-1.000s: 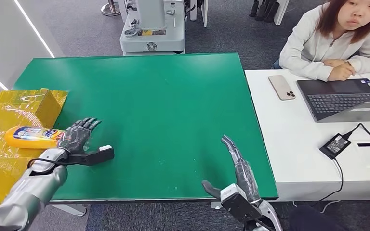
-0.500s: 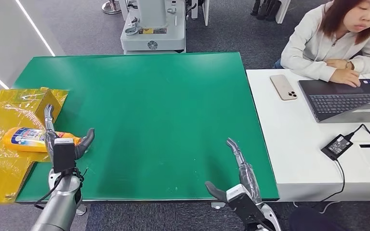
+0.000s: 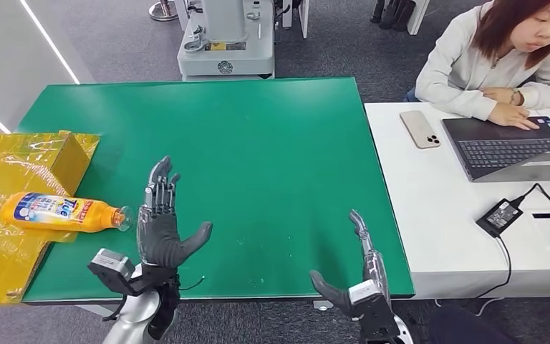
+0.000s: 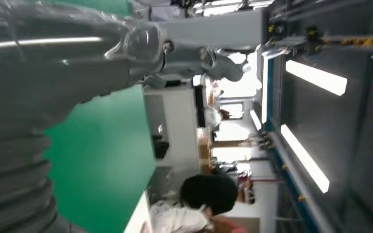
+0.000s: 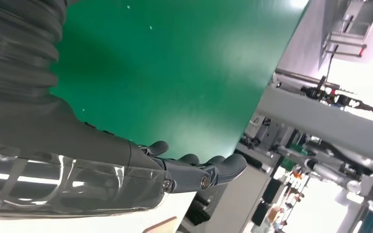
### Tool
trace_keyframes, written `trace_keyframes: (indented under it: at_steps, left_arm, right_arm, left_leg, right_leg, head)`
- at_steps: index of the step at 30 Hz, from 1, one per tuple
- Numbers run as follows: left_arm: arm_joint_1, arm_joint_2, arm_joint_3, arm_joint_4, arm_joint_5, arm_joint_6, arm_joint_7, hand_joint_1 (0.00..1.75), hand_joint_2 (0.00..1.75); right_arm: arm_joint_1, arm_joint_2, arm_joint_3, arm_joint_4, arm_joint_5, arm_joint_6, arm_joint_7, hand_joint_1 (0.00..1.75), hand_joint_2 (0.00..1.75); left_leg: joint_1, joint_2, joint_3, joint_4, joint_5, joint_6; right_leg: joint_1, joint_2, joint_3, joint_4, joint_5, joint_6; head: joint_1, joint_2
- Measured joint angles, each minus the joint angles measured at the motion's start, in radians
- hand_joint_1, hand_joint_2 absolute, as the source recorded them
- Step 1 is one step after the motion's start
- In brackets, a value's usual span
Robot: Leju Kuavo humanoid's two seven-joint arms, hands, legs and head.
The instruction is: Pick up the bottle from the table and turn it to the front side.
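Observation:
An orange bottle with a blue and white label lies on its side at the left edge of the green table, partly on yellow plastic wrap, its cap end pointing right. My left hand is raised with the palm facing me and the fingers spread, to the right of the bottle's cap and apart from it; it holds nothing. My right hand hovers at the table's near edge with straight fingers and an empty palm. In the right wrist view the fingers stretch out above the green surface.
A yellow box sits on the wrap behind the bottle. A white desk to the right holds a phone, a laptop and a power adapter; a person sits there. A grey machine base stands behind the table.
My left hand let go of the bottle, moved right and turned palm up with fingers spread. The bottle now lies alone on the wrap. My right hand stayed almost in place near the near edge.

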Motion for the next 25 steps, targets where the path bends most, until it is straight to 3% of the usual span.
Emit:
trace_keyframes:
  at_steps: [4,8,14,25]
  left_arm:
    - [-0.005,-0.035,-0.069,0.038,0.029,-0.074,0.022,0.0,1.75]
    - [-0.012,-0.052,-0.082,0.079,0.027,-0.1,0.034,0.0,1.75]
    - [-0.013,-0.065,-0.039,0.098,-0.014,-0.108,0.058,0.0,1.75]
    - [-0.031,-0.087,0.032,0.099,-0.053,-0.104,0.06,0.0,1.75]
  right_arm:
    - [0.005,0.004,0.0,-0.025,-0.003,-0.022,0.004,0.0,1.75]
    - [0.006,0.011,-0.015,-0.057,0.016,-0.003,0.006,0.0,1.75]
    - [0.006,0.031,-0.071,-0.111,0.039,0.044,-0.006,0.0,1.75]
    - [0.019,0.036,-0.106,-0.159,0.062,0.042,-0.017,0.0,1.75]
  left_leg:
    - [0.0,0.0,0.0,0.0,0.0,0.0]
    - [0.0,0.001,0.0,0.0,0.0,0.0]
    - [0.0,0.001,0.0,0.0,0.0,0.0]
    - [0.0,0.001,0.0,0.0,0.0,0.0]
  right_leg:
    - [0.0,0.0,0.0,0.0,0.0,0.0]
    - [0.0,0.001,0.0,0.0,0.0,0.0]
    - [0.001,0.001,0.0,0.001,0.0,0.0]
    - [0.0,0.001,0.0,0.001,0.0,0.0]
  head:
    - [0.0,0.0]
    - [0.0,0.0]
    - [0.0,0.0]
    - [0.0,0.0]
